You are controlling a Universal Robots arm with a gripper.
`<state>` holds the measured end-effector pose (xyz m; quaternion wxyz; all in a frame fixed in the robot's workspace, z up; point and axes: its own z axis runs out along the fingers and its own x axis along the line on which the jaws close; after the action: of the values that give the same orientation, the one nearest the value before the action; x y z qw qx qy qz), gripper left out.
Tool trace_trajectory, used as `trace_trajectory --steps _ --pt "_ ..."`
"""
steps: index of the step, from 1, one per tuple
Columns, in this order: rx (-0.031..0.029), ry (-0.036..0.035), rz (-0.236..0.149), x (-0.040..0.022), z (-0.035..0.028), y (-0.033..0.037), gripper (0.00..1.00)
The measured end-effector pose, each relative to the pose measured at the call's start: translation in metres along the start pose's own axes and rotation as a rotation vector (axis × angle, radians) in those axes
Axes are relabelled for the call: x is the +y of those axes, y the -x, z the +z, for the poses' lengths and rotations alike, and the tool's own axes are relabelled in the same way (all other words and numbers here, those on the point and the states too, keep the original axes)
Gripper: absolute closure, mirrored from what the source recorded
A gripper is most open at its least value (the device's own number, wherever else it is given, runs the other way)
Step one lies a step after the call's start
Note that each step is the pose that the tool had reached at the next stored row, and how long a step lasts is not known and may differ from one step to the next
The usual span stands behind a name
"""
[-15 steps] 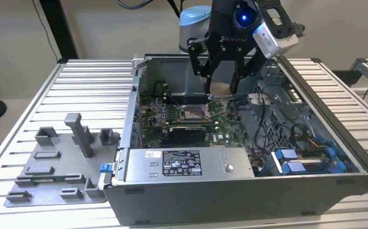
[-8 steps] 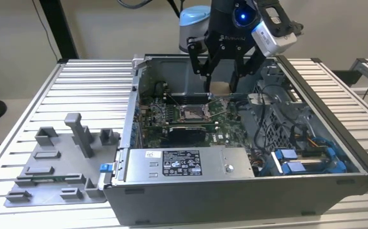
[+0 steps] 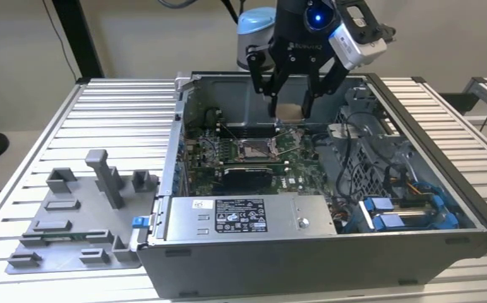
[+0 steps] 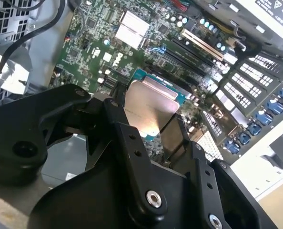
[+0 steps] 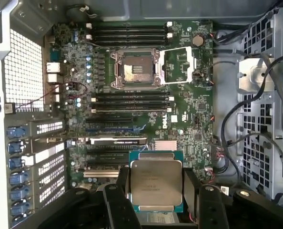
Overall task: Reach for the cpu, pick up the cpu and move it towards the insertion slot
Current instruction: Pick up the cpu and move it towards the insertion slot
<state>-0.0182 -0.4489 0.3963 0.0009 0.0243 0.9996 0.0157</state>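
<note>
My gripper (image 3: 290,107) is shut on the cpu (image 3: 290,112), a flat square chip with a pale silver top, and holds it in the air inside the open computer case. In the exterior view the cpu hangs well above and to the right of the insertion slot (image 3: 254,149) on the green motherboard. In the first wrist view the cpu (image 5: 156,183) sits between my two black fingers (image 5: 121,188), and the metal-framed insertion slot (image 5: 134,69) lies well apart from it with its cover plate (image 5: 179,64) swung open. The second wrist view shows the cpu (image 4: 148,107) clamped edge to edge.
The case (image 3: 328,252) stands on a slatted metal table (image 3: 117,113). A grey tray with upright blocks (image 3: 74,221) lies at the exterior view's left. A power supply box (image 3: 243,218) fills the case front, with cables and drive cages (image 3: 369,151) at the exterior view's right.
</note>
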Motion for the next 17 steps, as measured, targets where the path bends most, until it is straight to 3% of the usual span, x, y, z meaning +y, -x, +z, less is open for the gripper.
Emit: trace_trajectory --steps 17 --pt "0.0000 0.0000 0.000 0.0209 0.0009 -0.0021 1.00"
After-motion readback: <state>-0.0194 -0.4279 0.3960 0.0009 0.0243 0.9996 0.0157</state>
